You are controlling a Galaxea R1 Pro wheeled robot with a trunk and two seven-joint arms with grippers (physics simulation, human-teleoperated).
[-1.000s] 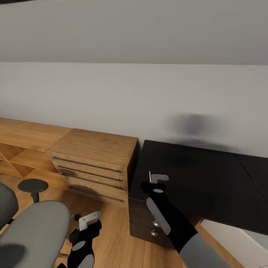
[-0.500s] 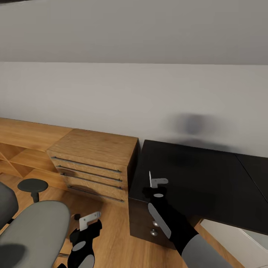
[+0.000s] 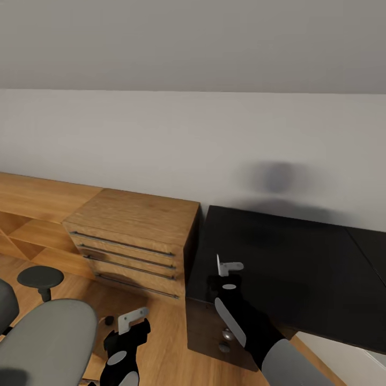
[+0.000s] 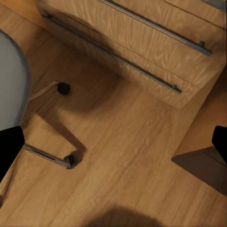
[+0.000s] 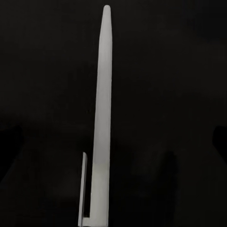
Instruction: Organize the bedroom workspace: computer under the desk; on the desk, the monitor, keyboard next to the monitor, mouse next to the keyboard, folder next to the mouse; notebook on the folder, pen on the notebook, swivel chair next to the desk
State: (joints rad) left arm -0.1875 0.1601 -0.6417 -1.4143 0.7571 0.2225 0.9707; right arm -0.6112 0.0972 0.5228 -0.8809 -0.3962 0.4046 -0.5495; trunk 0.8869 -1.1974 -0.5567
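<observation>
bench [image 3: 300,257]: black top, smooth, faintly glossy, takes a soft shadow; front looks black too, with small round metal-look knobs [image 3: 227,335]
drawer cabinet [image 3: 134,241]: light wood, visible grain, satin finish; long thin bar handles [image 4: 156,28] in dull grey metal
floor [image 4: 127,142]: same warm wood look, grained planks, low sheen
swivel chair [image 3: 43,343]: seat is matt grey padding, cloth-like; armrest pad [image 3: 40,276] matt dark plastic; base leg [image 4: 45,155] shiny metal, black castors
pen [image 5: 103,118]: smooth white plastic, matt
right gripper [image 3: 229,264]: pale grey fingers, black matt body
wall [image 3: 161,139]: flat matt pale grey
</observation>
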